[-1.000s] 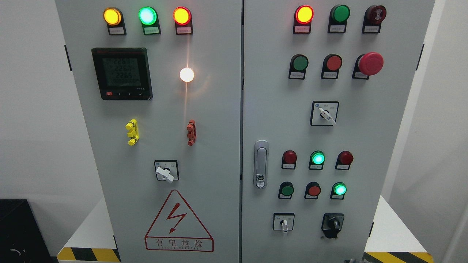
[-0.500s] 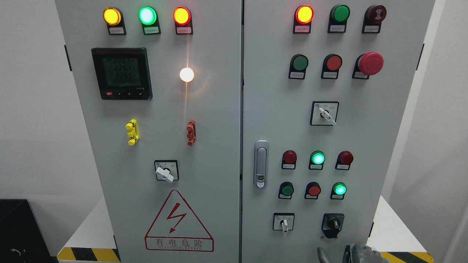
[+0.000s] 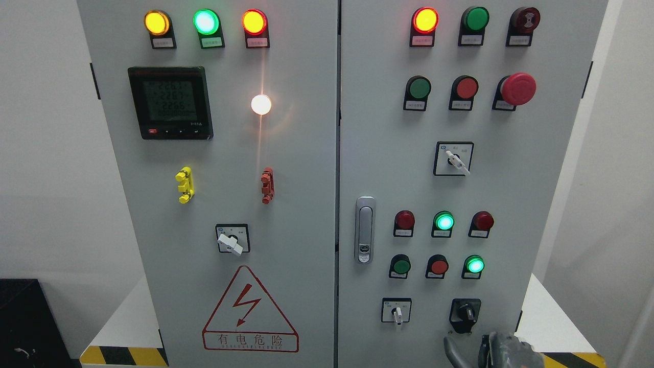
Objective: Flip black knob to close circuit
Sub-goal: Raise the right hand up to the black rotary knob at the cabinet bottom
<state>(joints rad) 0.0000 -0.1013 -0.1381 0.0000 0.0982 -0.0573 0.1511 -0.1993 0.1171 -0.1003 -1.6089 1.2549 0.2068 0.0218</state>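
Right hand (image 3: 493,350) pokes in at the bottom edge, about five o'clock, grey fingers (image 3: 452,350) spread loose, gripping nothing. Black knob (image 3: 465,312) sits just above it, low on the right cabinet door (image 3: 388,153), untouched.

Grey right hand (image 3: 490,351), glossy dark fingers (image 3: 451,349), rounded fingertips
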